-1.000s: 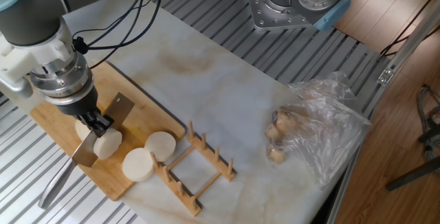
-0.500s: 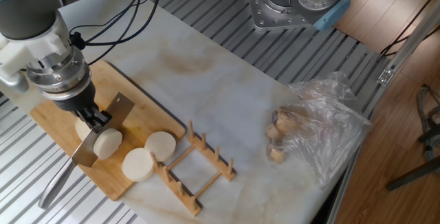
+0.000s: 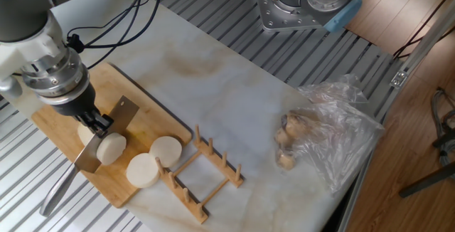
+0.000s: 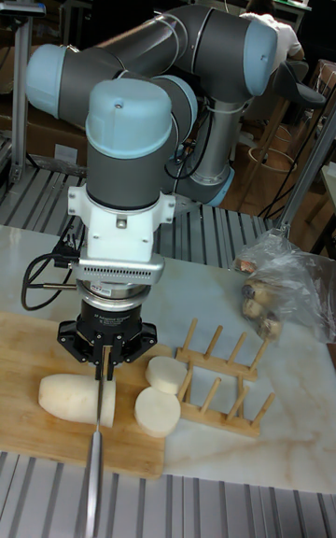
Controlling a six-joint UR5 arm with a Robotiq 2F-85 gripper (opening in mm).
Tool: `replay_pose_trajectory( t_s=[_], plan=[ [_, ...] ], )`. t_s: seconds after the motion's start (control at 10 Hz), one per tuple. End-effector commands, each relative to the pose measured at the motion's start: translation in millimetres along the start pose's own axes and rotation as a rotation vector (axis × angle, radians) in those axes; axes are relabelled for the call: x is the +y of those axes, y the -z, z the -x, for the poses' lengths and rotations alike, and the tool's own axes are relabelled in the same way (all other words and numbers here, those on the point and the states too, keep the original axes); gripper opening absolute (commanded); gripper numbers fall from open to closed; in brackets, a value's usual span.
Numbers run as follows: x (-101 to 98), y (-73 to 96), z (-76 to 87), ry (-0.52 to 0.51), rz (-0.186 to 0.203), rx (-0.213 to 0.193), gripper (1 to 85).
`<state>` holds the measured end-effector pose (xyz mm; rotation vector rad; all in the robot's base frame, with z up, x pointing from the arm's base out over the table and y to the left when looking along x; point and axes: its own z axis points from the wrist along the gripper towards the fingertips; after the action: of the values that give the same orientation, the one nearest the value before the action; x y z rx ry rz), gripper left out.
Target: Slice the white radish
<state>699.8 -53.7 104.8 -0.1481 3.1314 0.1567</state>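
— Where on the counter (image 3: 234,82), the white radish (image 4: 77,399)?
— Lying on its side on the wooden cutting board (image 3: 153,122) at the near left of the marble top; long creamy piece to the left in the tall fixed view, cut face turned right.
— Any slices?
— Two round white discs (image 3: 154,159) on the board's right end, one nearer (image 4: 157,410), one a little farther (image 4: 167,374), both just beside the wooden dish rack (image 4: 221,382).
— And the end effector (image 4: 104,366)?
— Directly above the radish, pointing straight down, fingers drawn narrow and clamped on the knife (image 3: 106,134).
— Knife position?
— Blade edge-down across the radish near its cut end, flat steel face showing in the fixed view; in the tall fixed view, only a thin vertical line, with the handle (image 4: 91,484) reaching toward the near edge past the board. Depth of the blade in the radish: hard to tell.
— Elsewhere on the counter?
— Crumpled clear plastic bag (image 3: 334,136) far to the right, with brownish lumps (image 3: 288,143) inside, well apart from the board. Rack between board and bag, touching or almost touching the board's right edge.
— Behind all that?
— Grey arm base (image 3: 306,1) bolted to the slatted metal surface at the far side, black cables (image 3: 128,18) trailing across the far left
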Motion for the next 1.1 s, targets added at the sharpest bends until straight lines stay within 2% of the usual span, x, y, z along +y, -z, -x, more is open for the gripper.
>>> replay_pose_trajectory(
  t_s=[0.0,0.3,1.0],
  plan=[
    [1.4,-0.4,-2.3,0.021,0.022,0.043,19.7],
    [3.7,-4.5,-8.6,0.046,0.026,0.086,18.3],
    [1.9,-5.0,-15.1,0.1,0.036,0.128,16.3]
  ],
)
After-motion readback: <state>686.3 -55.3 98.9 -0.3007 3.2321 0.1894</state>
